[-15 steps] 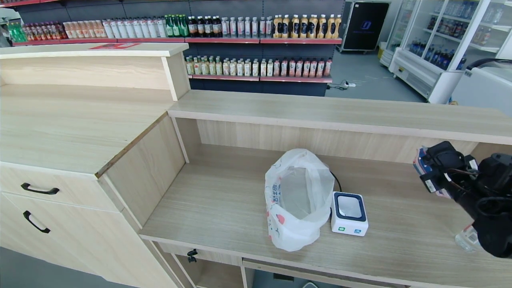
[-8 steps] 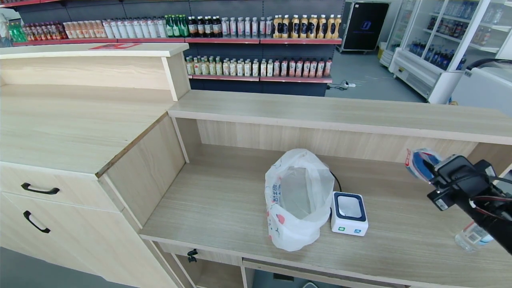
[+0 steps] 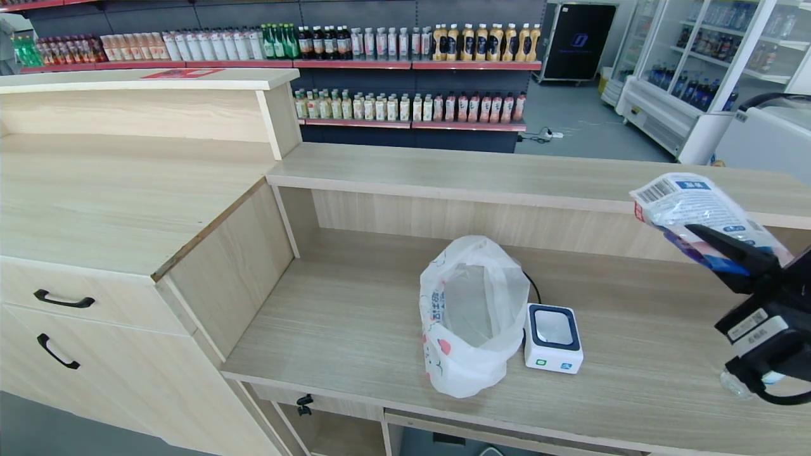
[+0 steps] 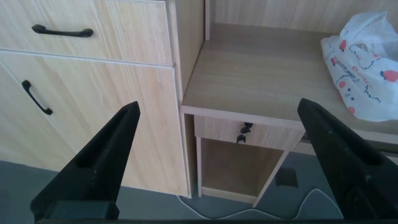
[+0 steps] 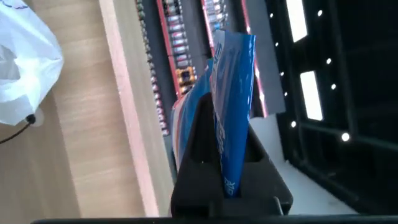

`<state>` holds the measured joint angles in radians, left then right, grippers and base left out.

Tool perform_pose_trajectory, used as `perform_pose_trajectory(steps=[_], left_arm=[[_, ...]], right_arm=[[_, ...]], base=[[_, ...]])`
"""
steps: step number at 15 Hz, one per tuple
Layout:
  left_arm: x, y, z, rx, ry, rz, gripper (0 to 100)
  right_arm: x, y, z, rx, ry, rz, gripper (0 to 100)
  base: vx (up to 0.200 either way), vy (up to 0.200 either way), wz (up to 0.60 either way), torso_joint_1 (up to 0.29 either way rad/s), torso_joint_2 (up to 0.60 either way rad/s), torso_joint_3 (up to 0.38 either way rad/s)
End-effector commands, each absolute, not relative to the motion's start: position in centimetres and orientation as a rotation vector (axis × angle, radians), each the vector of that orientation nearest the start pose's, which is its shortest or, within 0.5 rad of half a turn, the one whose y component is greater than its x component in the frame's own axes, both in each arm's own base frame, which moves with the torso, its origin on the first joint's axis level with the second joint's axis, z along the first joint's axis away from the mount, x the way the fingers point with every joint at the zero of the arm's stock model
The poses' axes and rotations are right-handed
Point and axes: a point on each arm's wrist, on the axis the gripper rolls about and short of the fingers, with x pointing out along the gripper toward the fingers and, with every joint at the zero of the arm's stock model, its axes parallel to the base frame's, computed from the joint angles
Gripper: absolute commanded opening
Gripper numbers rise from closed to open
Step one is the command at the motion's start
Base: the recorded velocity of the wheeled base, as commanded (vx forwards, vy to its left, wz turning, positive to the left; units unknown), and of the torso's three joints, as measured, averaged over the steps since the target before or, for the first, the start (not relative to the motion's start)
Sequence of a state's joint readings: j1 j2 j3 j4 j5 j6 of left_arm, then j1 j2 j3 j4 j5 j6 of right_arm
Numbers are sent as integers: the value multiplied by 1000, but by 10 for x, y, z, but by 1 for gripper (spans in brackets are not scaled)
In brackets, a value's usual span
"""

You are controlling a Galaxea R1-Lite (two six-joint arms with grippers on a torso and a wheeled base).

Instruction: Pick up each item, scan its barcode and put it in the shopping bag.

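While the right gripper (image 3: pixel 723 246) squeezes a blue and white packet (image 3: pixel 694 199) high above the counter (image 3: pixel 355 323), the shopping bag (image 3: pixel 472 316) stands open on it. The white scanner (image 3: pixel 553 339) sits just beside the bag. The head view shows the barcode on the packet's top corner. The right wrist view sees the packet edge-on between black fingers (image 5: pixel 199 143). The left wrist view shows the left gripper (image 4: pixel 217 106) with its fingers far apart, holding nothing, near the drawers (image 4: pixel 93 37).

Right gripper (image 3: pixel 719 246) raised and rotated, held packet (image 3: pixel 697 209) lifted higher, its barcode (image 3: pixel 656 190) now facing up
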<state>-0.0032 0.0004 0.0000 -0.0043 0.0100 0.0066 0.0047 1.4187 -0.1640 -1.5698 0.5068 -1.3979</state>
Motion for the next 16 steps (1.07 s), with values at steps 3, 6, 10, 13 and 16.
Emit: perform_pose_trajectory(steps=[3, 6, 10, 13, 16], left_arm=[[-23, 0, 76, 8, -5, 8, 100], [-23, 0, 76, 6, -5, 8, 100], [-23, 0, 76, 8, -5, 8, 100], [-23, 0, 76, 6, -5, 8, 100], [-23, 0, 76, 6, -5, 8, 100]], right_arm=[[167, 19, 205, -1474, -786, 213, 0], [192, 33, 228, -1443, -908, 223, 0], [217, 73, 250, -1372, -1233, 468, 0], [215, 72, 251, -1486, -1442, 561, 0], [212, 59, 258, -1660, -1532, 431, 0]], base=[[0, 0, 0, 0, 0, 0], [0, 0, 0, 0, 0, 0], [0, 0, 0, 0, 0, 0], [0, 0, 0, 0, 0, 0], [0, 0, 0, 0, 0, 0]])
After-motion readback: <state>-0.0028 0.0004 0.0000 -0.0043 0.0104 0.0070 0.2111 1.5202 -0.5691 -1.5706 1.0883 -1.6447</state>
